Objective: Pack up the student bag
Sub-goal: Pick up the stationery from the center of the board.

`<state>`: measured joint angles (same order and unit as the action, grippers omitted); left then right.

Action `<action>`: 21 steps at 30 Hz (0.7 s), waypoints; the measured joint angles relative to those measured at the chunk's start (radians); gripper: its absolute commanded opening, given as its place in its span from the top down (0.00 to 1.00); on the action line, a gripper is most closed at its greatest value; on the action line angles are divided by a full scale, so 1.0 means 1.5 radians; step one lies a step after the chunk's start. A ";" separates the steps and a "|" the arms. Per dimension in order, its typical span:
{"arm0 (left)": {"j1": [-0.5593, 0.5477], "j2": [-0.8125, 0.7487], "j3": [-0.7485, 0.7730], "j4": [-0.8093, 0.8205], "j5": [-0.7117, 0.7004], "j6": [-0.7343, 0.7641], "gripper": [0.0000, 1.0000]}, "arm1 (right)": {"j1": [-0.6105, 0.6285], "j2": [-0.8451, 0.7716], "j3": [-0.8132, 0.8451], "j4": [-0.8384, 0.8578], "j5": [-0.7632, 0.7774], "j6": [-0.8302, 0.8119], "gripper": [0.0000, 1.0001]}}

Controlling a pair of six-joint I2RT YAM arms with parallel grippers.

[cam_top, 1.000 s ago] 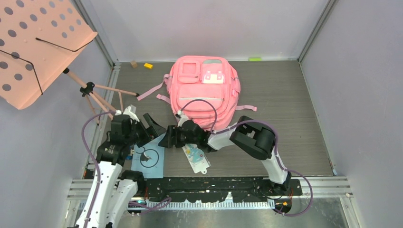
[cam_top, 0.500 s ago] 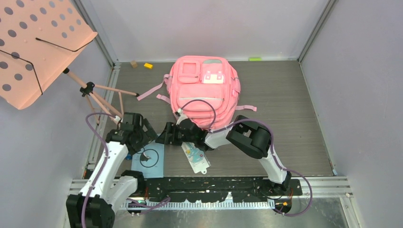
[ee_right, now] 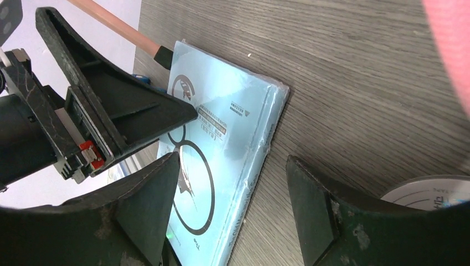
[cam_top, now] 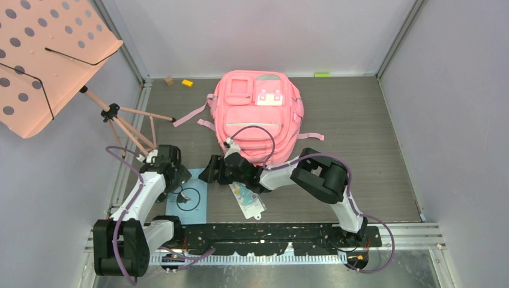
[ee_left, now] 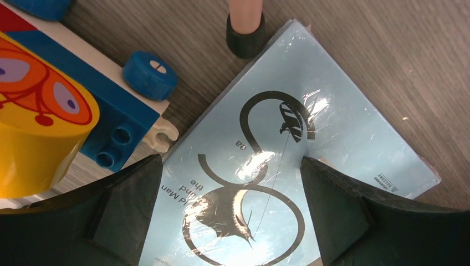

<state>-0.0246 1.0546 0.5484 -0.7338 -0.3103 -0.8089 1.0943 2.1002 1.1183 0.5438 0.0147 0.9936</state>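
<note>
The pink student bag [cam_top: 259, 114] lies flat in the middle of the floor, its straps spread to the sides; its edge shows in the right wrist view [ee_right: 450, 44]. A light-blue shrink-wrapped book [cam_top: 193, 207] lies flat in front of the left arm. My left gripper [cam_top: 175, 175] is open and hovers right over the book [ee_left: 310, 127], one finger over its cover, the other at its edge. My right gripper [cam_top: 210, 171] is open and low, its jaws straddling the book's spine edge [ee_right: 233, 213]. The book [ee_right: 221, 160] rests on the floor, held by neither.
A flat packaged item [cam_top: 247, 199] lies right of the book, under the right forearm. A salmon music stand [cam_top: 48, 60] stands at the far left; one foot [ee_left: 245, 27] touches the book's corner. Blue and yellow toy blocks [ee_left: 50, 122] sit beside the book. Small blocks [cam_top: 187, 83] lie by the back wall.
My left gripper has drawn back to the left and turned down over the blue book. My right gripper has stayed low beside the book with only a small shift.
</note>
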 measured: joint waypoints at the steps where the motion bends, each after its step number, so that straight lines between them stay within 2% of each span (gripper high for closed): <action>1: 0.001 0.000 -0.002 0.006 -0.002 -0.004 0.00 | 0.001 -0.001 -0.002 0.001 0.001 -0.002 0.22; 7: 0.002 0.017 -0.008 0.049 0.013 -0.014 0.01 | 0.002 -0.017 -0.020 0.000 0.016 -0.016 0.21; 12: 0.000 0.043 -0.012 0.106 0.086 -0.035 0.02 | 0.001 -0.046 -0.049 -0.015 0.029 -0.028 0.19; 16: -0.038 0.033 -0.020 0.121 0.089 -0.052 0.02 | -0.008 -0.084 -0.074 -0.056 0.032 -0.047 0.18; 21: -0.126 0.023 -0.025 0.145 0.114 -0.101 0.02 | -0.022 -0.138 -0.108 -0.122 0.034 -0.070 0.17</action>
<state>-0.2134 1.0897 0.5110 -0.5167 -0.1387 -0.9600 1.0615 1.8931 0.9558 0.3611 0.0654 0.8879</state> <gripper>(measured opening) 0.977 0.823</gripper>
